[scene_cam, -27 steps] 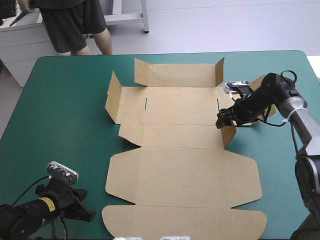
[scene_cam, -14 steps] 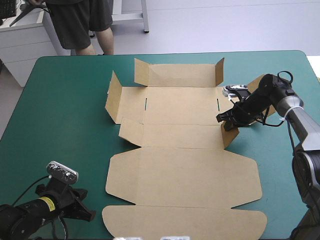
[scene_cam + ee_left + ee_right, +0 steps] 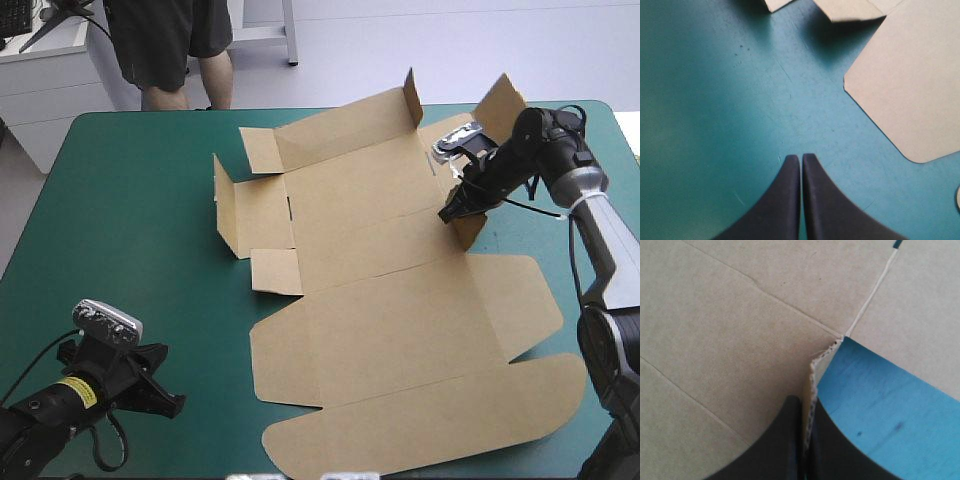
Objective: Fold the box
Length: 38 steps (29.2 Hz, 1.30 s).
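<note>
Left gripper, near-left of the bench: fingers pressed together, holding nothing. The box lies clear of it, at its 2 o'clock. Box is a mostly flat brown sheet, skewed across mid-bench, with far flaps raised. Right gripper, at the box's 2 o'clock corner, is clamped on a raised flap edge

the table wore a teal-green cover, lying smooth and flat out to its rounded far corners. seen close, the cover carried a few dark specks and some faint pale scratches.
</note>
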Available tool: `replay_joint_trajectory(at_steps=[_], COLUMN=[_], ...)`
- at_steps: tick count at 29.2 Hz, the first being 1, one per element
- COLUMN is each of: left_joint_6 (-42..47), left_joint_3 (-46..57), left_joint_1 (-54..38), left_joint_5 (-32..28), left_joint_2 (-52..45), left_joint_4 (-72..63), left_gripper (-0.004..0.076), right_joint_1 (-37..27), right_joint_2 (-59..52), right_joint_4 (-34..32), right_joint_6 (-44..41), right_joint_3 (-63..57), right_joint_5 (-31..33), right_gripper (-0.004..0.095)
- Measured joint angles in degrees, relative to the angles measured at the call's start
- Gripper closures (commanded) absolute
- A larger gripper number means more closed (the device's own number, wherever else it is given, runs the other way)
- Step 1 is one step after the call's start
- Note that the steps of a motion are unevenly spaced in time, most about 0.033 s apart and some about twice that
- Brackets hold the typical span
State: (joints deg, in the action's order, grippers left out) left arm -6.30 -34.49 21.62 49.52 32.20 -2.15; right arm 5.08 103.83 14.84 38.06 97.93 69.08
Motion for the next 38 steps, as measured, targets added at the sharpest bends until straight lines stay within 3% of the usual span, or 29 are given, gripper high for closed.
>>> replay_joint_trajectory(at_steps=[11, 18, 25, 38], left_joint_6=[-0.4, -0.4, -0.4, -0.4], left_joint_3=[-0.8, -0.8, -0.8, -0.8], left_joint_1=[0.0, 0.0, 0.0, 0.0], left_joint_5=[-0.4, -0.6, -0.7, -2.9], left_joint_2=[0.0, 0.0, 0.0, 0.0], left_joint_4=[0.1, -0.1, -0.3, -0.4], left_gripper=[0.0732, 0.0732, 0.0732, 0.0732], right_joint_1=[12.7, 15.8, 18.9, 22.4], right_joint_2=[2.0, 5.3, 5.7, 9.6], right_joint_4=[-3.9, -5.0, -5.1, -3.2], right_joint_6=[25.7, 36.1, 41.8, 45.3], right_joint_3=[4.5, 4.5, 4.6, 4.6], right_joint_5=[-11.8, -13.5, -16.5, -16.1], right_gripper=[0.0927, 0.0928, 0.0927, 0.0927])
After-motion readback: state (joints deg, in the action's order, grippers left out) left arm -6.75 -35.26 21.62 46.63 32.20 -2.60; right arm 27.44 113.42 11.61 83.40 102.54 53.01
